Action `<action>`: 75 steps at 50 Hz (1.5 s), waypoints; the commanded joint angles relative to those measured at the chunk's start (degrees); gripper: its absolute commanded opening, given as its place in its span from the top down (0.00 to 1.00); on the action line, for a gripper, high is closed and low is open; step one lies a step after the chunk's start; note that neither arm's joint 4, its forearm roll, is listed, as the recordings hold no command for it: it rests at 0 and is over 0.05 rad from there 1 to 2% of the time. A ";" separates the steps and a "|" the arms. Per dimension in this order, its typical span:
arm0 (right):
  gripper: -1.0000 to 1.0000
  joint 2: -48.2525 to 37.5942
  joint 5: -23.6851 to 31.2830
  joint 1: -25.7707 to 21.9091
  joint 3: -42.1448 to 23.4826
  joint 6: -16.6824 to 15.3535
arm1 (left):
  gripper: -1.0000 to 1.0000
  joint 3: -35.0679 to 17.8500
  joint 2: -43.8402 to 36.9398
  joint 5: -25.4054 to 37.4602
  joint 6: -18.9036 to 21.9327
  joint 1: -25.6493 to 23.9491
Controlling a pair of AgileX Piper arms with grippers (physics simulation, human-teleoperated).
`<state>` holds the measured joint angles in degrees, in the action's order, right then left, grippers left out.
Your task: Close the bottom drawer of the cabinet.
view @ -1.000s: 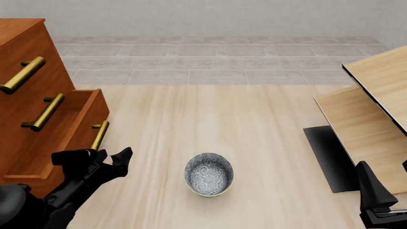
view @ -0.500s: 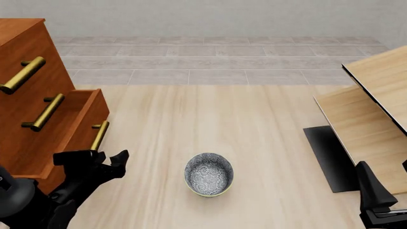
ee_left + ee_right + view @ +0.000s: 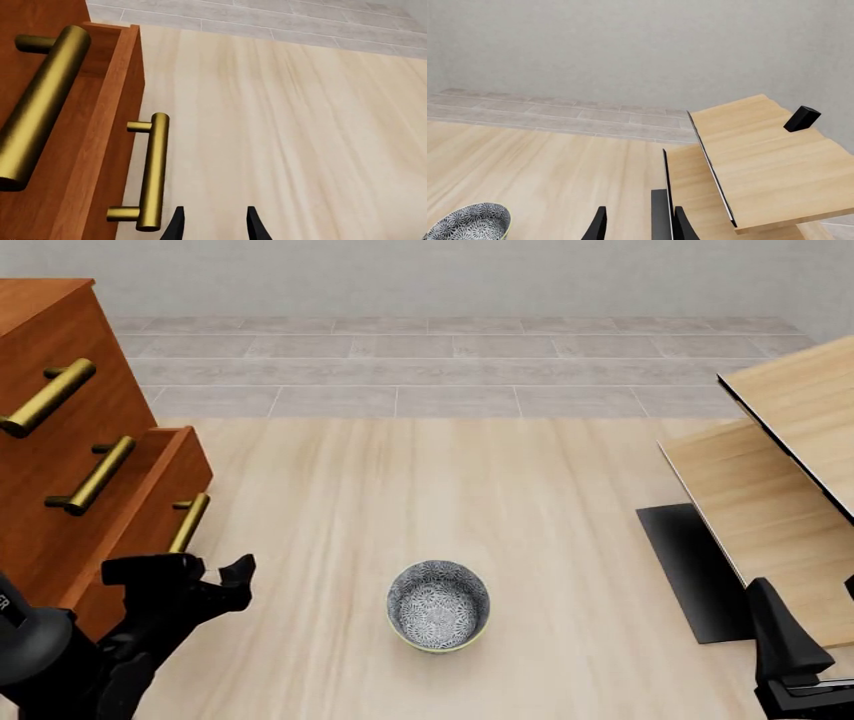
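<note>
Pale wood table point(image 3: 534, 490) fills most of my front view, with grey tiles beyond it and the cabinet point(image 3: 54, 390) standing along the left edge of the frame. Its bottom drawer point(image 3: 127, 540) sits at lower left, sticking out a little past the drawers above, so I judge it not fully shut. My left gripper point(image 3: 200, 575) is just below and beside the drawer's brass handle point(image 3: 188, 523), fingers spread apart and holding nothing; in the left wrist view the fingertips point(image 3: 177, 225) sit right by the handle's near end. My right gripper point(image 3: 637, 225) idles at the lower right corner of the front view, fingers parted and empty, facing the light-wood panels point(image 3: 747, 160).

Risk from here, as I see it: pushing with a fingertip off to one side of the drawer front could let it slide off the face or snag on the handle post. The patterned bowl point(image 3: 438, 605) at lower centre is near enough that a wide elbow swing might knock it.
</note>
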<state>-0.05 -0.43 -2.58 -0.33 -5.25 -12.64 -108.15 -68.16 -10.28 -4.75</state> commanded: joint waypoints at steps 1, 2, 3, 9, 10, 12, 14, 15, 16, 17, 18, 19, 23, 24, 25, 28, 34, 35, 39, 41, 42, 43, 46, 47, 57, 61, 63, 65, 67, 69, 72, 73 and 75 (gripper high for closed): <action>0.00 0.01 -0.02 0.04 -0.01 -0.09 | 0.00 -0.77 -2.16 0.51 1.30 3.12; 0.00 0.01 -0.03 0.03 -0.01 -0.10 | 0.00 -0.89 -2.61 0.21 1.32 3.24; 0.00 0.01 -0.03 0.01 -0.02 -0.14 | 0.00 -0.85 -2.29 0.60 1.62 3.69; 0.00 0.01 -0.19 -0.03 0.09 -0.20 | 0.00 -0.81 -2.74 0.20 2.00 4.45; 0.00 0.01 -0.16 0.00 0.06 -0.20 | 0.00 -0.85 -2.80 0.15 2.08 4.52; 0.00 0.01 -0.13 0.00 0.02 -0.20 | 0.00 -0.89 -2.93 0.03 2.27 4.71; 0.00 0.01 -0.10 0.00 -0.02 -0.22 | 0.00 -1.02 -3.21 -0.15 2.36 4.83; 0.00 0.01 -0.10 0.00 -0.02 -0.22 | 0.00 -0.94 -2.83 0.13 2.41 4.90; 0.00 0.01 -0.10 0.00 -0.02 -0.22 | 0.00 -0.94 -2.83 0.13 2.41 4.90; 0.00 0.01 -0.08 0.01 -0.05 -0.23 | 0.00 -0.81 -2.15 0.64 2.47 5.02; 0.00 0.01 -0.07 -0.01 -0.07 -0.24 | 0.00 -0.85 -2.20 0.61 2.54 5.13; 0.00 0.01 -0.06 0.00 -0.07 -0.24 | 0.00 -0.87 -2.15 0.67 2.67 5.25; 0.00 0.01 -0.04 0.02 -0.10 -0.28 | 0.00 -1.00 -2.12 0.84 3.03 5.62; 0.00 0.01 -0.14 0.02 -0.01 -0.32 | 0.00 -1.01 -2.01 0.92 3.32 5.88; 0.00 0.01 -0.14 0.02 -0.01 -0.32 | 0.00 -1.01 -2.01 0.92 3.32 5.88; 0.00 0.01 -0.10 0.01 -0.06 -0.36 | 0.00 -1.23 -2.60 0.54 3.60 6.16; 0.00 0.02 -0.22 0.03 0.01 -0.40 | 0.00 -1.06 -2.57 0.38 4.17 6.73; 0.00 0.02 -0.24 0.05 0.02 -0.39 | 0.00 -1.00 -2.73 0.13 4.35 6.82; 0.00 0.02 -0.21 0.04 -0.02 -0.40 | 0.00 -0.99 -2.40 0.42 4.81 7.23; 0.00 0.02 -0.16 0.02 -0.07 -0.41 | 0.00 -1.06 -2.43 0.44 5.13 7.36; 0.00 0.02 -0.16 0.02 -0.07 -0.41 | 0.00 -1.06 -2.45 0.42 5.13 7.36; 0.00 0.02 -0.21 0.02 -0.03 -0.41 | 0.00 -1.06 -2.62 0.23 5.24 7.39; 0.00 0.02 -0.18 0.01 -0.05 -0.43 | 0.00 -1.10 -2.61 0.29 5.55 7.55; 0.00 0.02 -0.17 0.02 -0.08 -0.43 | 0.00 -1.20 -2.80 0.24 5.63 7.66; 0.00 0.03 -0.09 0.00 -0.13 -0.50 | 0.00 -1.13 -2.73 0.10 6.58 8.46; 0.00 0.03 -0.14 -0.02 -0.07 -0.51 | 0.00 -1.18 -3.04 -0.15 7.14 8.88; 0.00 0.03 -0.13 -0.02 -0.09 -0.50 | 0.00 -1.28 -3.50 -0.45 7.49 9.15; 0.00 0.02 -0.17 -0.03 -0.04 -0.50 | 0.00 -1.25 -3.46 -0.44 7.71 9.33; 0.00 0.02 -0.18 -0.04 -0.03 -0.40 | 0.00 -1.17 -3.20 -0.30 7.94 9.53; 0.00 0.02 -0.16 -0.08 -0.05 -0.42 | 0.00 -1.03 -2.95 -0.23 8.14 9.76; 0.00 0.02 -0.10 -0.10 -0.11 -0.40 | 0.00 -0.88 -2.59 -0.10 8.54 10.17; 0.00 0.02 -0.11 -0.08 -0.08 -0.41 | 0.00 -0.97 -2.93 -0.32 8.55 10.30; 0.00 0.02 -0.09 -0.09 -0.14 -0.43 | 0.00 -0.96 -3.16 -0.64 8.84 10.47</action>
<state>-0.03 -0.57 -2.62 -0.40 -5.69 -13.90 -110.88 -68.52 -2.80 3.62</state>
